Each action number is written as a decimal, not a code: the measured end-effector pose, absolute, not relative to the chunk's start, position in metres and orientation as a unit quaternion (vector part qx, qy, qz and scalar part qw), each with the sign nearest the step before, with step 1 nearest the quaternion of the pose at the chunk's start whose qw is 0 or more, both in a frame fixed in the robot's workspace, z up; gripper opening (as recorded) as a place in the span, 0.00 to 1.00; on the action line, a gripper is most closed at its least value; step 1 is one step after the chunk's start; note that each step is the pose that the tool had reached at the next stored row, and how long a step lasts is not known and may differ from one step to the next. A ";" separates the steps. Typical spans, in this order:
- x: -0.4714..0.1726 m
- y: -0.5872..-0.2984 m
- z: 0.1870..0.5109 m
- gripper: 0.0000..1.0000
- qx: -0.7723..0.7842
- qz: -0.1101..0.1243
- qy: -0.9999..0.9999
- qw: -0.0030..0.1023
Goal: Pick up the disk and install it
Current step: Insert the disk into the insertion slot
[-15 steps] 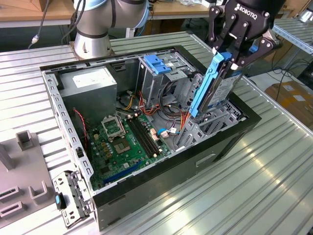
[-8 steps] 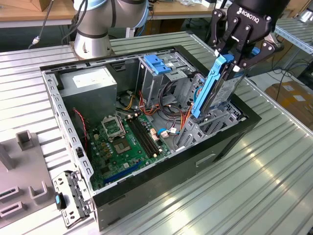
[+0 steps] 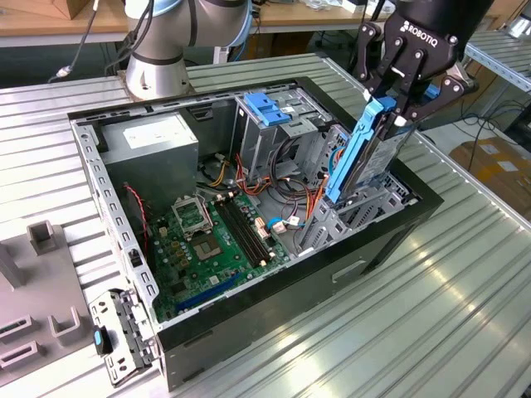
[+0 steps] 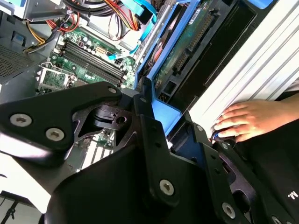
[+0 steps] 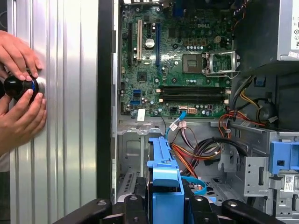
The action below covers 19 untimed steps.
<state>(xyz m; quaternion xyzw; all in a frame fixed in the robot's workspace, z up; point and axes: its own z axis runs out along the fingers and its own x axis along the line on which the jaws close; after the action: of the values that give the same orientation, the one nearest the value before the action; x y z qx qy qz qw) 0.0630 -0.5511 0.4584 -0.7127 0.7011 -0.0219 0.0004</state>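
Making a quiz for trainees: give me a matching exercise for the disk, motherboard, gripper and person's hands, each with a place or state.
1 disk
2 motherboard
3 gripper
4 hands

a flat on the case floor
b around a black knob on the table
c shut on the disk
d steeply tilted, lower end in the case

Pairs: 1-d, 2-a, 3-c, 4-b

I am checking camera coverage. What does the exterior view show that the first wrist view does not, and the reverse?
Exterior view: the grey robot arm base and grey fixture blocks. First wrist view: a person's hands on a black round knob. Both: the gripper holding the blue-framed silver disk, and the green motherboard.
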 end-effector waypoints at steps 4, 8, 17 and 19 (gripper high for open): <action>0.063 -0.551 0.457 0.37 -0.709 -0.022 0.705 0.000; 0.063 -0.551 0.454 0.37 -0.708 -0.022 0.705 0.000; 0.062 -0.558 0.441 0.37 -0.708 -0.022 0.705 0.000; 0.062 -0.558 0.438 0.37 -0.708 -0.022 0.705 0.000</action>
<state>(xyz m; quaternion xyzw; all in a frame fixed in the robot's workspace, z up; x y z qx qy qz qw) 0.0620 -0.5578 0.4385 -0.7084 0.7054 -0.0218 0.0003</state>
